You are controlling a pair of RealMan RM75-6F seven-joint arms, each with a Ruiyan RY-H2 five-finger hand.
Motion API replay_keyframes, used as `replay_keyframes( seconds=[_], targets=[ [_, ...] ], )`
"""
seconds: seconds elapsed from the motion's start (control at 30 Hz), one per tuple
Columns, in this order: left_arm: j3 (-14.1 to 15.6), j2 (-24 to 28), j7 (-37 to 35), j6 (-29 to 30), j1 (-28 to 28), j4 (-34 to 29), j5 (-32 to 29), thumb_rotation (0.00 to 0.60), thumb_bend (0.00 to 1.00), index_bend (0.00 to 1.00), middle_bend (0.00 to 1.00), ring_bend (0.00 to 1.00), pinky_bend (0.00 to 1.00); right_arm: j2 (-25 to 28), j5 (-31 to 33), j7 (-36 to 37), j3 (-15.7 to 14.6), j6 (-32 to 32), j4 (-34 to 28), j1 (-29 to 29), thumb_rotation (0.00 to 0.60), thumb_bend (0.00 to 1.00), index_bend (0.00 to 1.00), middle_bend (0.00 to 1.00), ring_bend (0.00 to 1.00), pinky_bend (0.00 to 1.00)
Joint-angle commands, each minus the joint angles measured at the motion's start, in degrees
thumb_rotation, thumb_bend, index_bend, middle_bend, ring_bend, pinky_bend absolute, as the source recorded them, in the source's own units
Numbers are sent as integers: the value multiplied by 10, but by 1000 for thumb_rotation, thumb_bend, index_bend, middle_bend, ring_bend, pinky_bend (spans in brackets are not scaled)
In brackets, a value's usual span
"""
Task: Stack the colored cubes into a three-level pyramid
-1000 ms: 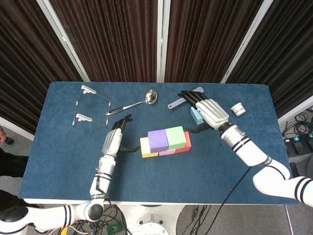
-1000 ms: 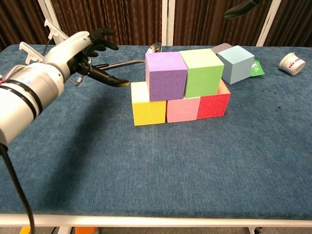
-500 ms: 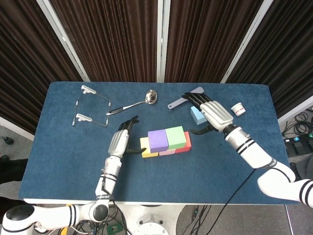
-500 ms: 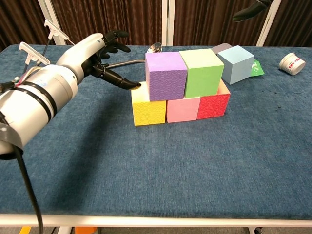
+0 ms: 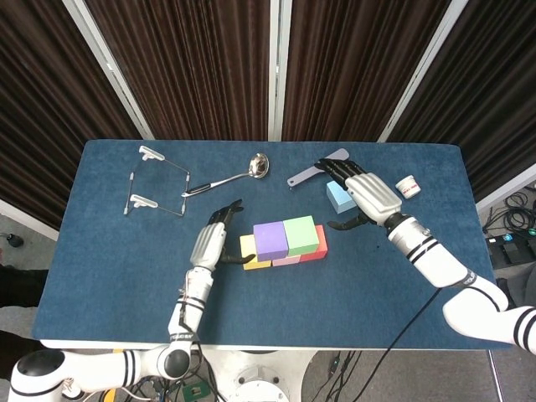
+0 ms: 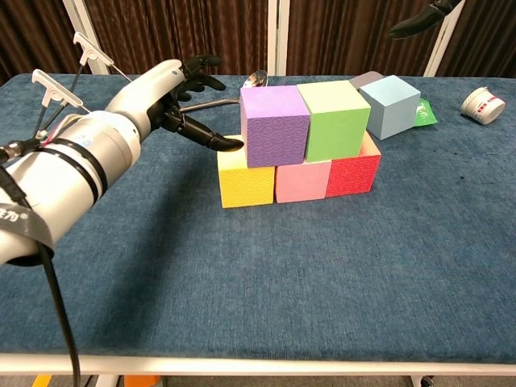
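Just right of my left robot hand (image 5: 214, 239) sits the half-built pyramid: a yellow cube (image 6: 244, 181), a pink cube (image 6: 303, 181) and a red cube (image 6: 351, 172) in a touching row on the blue bench (image 5: 100, 276), with a purple cube (image 6: 275, 124) and a green cube (image 6: 334, 118) side by side on top of them. I have that hand empty, fingers apart, and its dark thumb (image 6: 219, 141) reaches out over the top of the yellow cube toward the purple cube's left face; whether it touches either one I cannot tell.

My right robot hand (image 5: 366, 197) hangs above the bench on the far side of the stack, also holding nothing, fingers apart and slightly curled. Under its fingers, on the side toward the stack, lies the light blue cube (image 5: 337, 197), resting on the bench just behind the red cube and apart from the hand. From the chest camera only one dark fingertip of this hand shows at the top edge.

Beyond the right hand's fingertips lies a grey flat tool (image 5: 316, 167), and off to its outer side a small white cup (image 5: 408, 186). Further out from my left hand are a metal ladle (image 5: 239, 174) and, left of that, a wire rack (image 5: 157, 180).
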Motion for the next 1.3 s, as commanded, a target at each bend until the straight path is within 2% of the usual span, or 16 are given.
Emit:
replay_keyframes(
  seconds=[0.03, 0.5, 0.9, 1.1, 1.3],
  targets=[
    [-2, -2, 1, -2, -2, 1, 0, 600, 0, 11, 136, 44, 71, -1, -2, 3, -1, -1, 2, 0, 600, 81, 0, 0, 0, 0],
    [-10, -8, 3, -10, -12, 10, -9, 600, 0, 10, 136, 43, 71, 4, -11, 18, -3, 3, 8, -5, 600, 82, 0, 0, 0, 0],
    [-9, 17, 2, 3, 5, -5, -11, 600, 0, 9, 136, 44, 71, -1, -19, 26, -4, 3, 8, -3, 600, 82, 0, 0, 0, 0],
    [1, 63, 2, 18, 32, -25, -4, 600, 0, 10, 118, 35, 70, 0, -26, 24, -2, 3, -8, 2, 600, 82, 0, 0, 0, 0],
    [13, 142, -13, 15, 69, -54, 0, 600, 0, 10, 80, 3, 69, -4, -21, 1, -2, -2, -33, 9, 600, 77, 0, 0, 0, 0]
  ],
)
